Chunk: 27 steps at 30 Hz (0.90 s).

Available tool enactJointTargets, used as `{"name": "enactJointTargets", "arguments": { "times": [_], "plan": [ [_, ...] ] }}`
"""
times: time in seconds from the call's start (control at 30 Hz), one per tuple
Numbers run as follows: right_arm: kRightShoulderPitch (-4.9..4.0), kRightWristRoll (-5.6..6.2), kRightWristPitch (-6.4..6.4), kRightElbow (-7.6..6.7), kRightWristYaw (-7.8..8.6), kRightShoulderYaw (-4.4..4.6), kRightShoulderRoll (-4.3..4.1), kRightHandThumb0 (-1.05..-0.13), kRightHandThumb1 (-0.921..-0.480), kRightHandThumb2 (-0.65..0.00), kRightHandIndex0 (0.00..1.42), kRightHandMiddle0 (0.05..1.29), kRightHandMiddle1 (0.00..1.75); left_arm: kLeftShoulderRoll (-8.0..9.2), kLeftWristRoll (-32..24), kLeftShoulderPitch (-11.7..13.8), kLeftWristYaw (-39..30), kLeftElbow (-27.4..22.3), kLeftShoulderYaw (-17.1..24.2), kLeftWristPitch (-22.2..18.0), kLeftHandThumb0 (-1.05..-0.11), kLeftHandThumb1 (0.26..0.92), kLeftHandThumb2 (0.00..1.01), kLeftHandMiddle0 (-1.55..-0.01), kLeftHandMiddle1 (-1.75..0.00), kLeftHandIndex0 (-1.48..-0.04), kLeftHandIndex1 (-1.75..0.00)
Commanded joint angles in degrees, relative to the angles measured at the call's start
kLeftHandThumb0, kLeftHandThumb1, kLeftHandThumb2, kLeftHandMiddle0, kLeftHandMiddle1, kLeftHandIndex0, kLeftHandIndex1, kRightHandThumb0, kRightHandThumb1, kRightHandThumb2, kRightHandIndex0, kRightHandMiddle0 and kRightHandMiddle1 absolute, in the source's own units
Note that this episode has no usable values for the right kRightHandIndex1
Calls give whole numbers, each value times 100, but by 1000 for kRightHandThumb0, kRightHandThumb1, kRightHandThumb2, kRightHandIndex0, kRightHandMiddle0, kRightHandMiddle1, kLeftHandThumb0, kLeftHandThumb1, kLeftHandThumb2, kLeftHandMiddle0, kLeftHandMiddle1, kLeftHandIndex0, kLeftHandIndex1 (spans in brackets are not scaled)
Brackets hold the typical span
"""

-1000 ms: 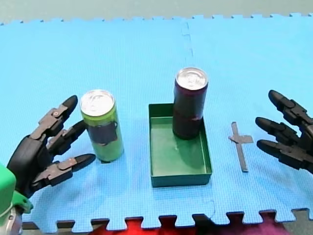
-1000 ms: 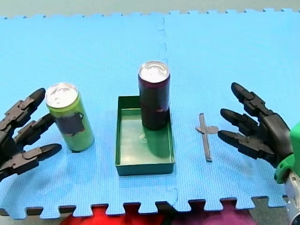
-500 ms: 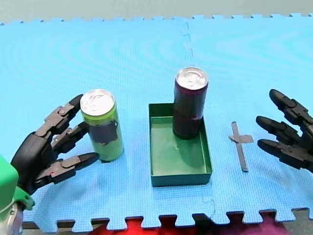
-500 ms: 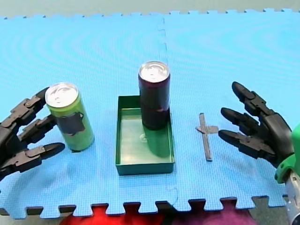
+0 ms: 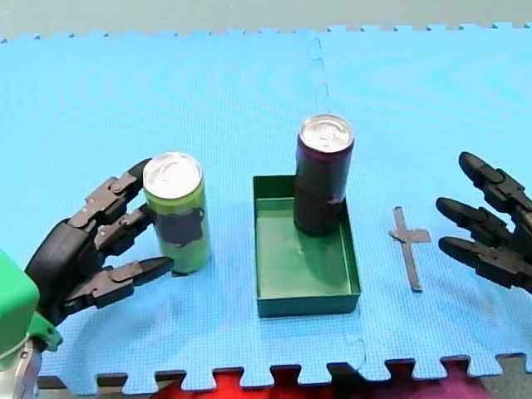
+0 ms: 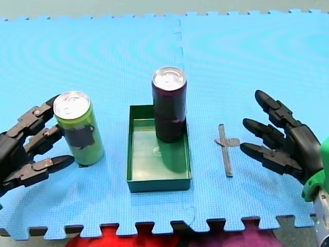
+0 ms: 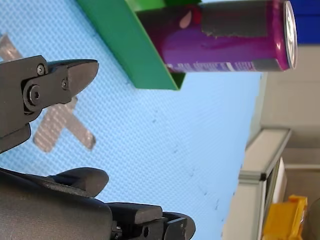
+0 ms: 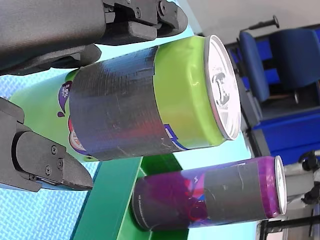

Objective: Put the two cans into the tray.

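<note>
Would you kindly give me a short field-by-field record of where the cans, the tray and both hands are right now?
green can: upright on the blue mat, left of the tray, not yet in it
left hand: fingers open beside the green can
purple can: upright inside the tray, at its far end
tray: green, on the mat between the two hands
right hand: holds nothing, right of the grey tape cross
task status: one can in, one left

Left hand [image 5: 93, 256] open beside green can [image 5: 177, 218], right hand [image 5: 492, 231] hovers far right
</note>
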Motion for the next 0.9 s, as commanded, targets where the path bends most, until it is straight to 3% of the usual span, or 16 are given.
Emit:
{"name": "enactJointTargets", "arguments": {
  "times": [0.0, 0.33, 0.87],
  "plan": [
    [14, 15, -40, 8, -10, -11, -17, -1048, -921, -101, 246, 138, 0, 26, -33, -54, -31, 36, 9, 10, -1048, 917, 18, -290, -1, -160, -4],
    [29, 41, -72, 78, 32, -51, -34, -1048, -921, -133, 246, 141, 1, -24, -12, -181, 6, 81, -29, 45, -1048, 921, 25, -240, 0, -152, 0],
    [46, 263, -49, 71, 436, -209, -30, -1048, -921, -164, 252, 145, 2, 46, 102, -32, 263, -137, -35, 197, -1048, 921, 45, -213, -1, -143, 0]
  ]
}}
